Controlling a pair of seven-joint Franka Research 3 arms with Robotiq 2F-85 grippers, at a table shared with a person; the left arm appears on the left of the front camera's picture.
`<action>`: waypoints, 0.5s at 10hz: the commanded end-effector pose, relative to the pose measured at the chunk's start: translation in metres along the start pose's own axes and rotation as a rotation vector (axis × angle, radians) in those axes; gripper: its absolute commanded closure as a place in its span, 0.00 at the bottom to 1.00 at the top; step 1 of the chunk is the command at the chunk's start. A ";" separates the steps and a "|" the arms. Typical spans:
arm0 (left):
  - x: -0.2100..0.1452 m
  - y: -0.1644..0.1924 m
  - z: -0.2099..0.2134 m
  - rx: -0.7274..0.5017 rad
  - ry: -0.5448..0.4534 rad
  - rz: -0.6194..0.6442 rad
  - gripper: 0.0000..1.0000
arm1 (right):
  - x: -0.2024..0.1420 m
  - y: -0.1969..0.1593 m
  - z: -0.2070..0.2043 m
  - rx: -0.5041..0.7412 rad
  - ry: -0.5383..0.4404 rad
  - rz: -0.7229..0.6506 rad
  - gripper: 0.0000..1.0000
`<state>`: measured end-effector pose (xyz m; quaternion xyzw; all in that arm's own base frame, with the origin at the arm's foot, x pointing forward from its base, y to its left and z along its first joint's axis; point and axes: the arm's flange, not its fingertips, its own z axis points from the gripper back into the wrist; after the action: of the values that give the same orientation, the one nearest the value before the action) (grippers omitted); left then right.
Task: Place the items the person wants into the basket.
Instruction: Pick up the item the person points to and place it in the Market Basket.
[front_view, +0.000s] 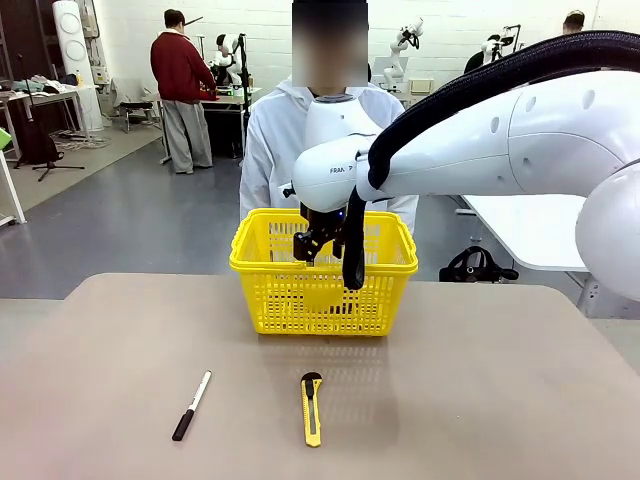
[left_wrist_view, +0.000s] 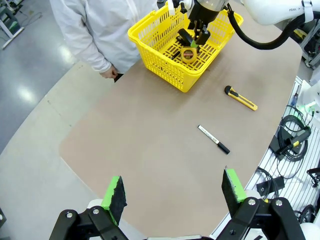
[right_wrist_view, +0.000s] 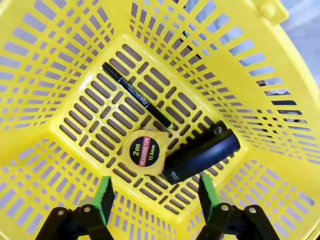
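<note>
Front: right gripper (front_view: 322, 243) hangs inside the basket (front_view: 322, 262), person (front_view: 275, 140) behind it; marker (front_view: 192, 405) and utility knife (front_view: 312, 408) lie on the table (front_view: 480, 400). Left wrist: left gripper (left_wrist_view: 172, 192) wide open, empty, high above the table. Right wrist: fingers spread, holding nothing; tape measure (right_wrist_view: 144, 148) and pen (right_wrist_view: 136, 100) lie on the basket floor. Tape looks dense, rigid, smooth; grip across its flat faces. Pen light, rolls; pinch mid-barrel.
</note>
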<state>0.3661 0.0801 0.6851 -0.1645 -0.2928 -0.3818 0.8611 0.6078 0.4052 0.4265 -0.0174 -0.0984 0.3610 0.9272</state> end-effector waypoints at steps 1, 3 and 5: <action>-0.001 -0.001 0.001 0.007 0.009 0.010 0.01 | 0.007 -0.003 0.003 0.032 0.002 0.026 0.00; -0.001 -0.001 0.001 0.007 0.009 0.010 0.01 | 0.007 -0.003 0.003 0.036 0.007 0.028 0.00; -0.001 -0.001 0.001 0.007 0.009 0.010 0.01 | 0.007 -0.003 0.004 0.040 0.009 0.034 0.00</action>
<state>0.3661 0.0801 0.6851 -0.1645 -0.2928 -0.3818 0.8611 0.6077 0.4051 0.4265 -0.0183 -0.0972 0.3700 0.9237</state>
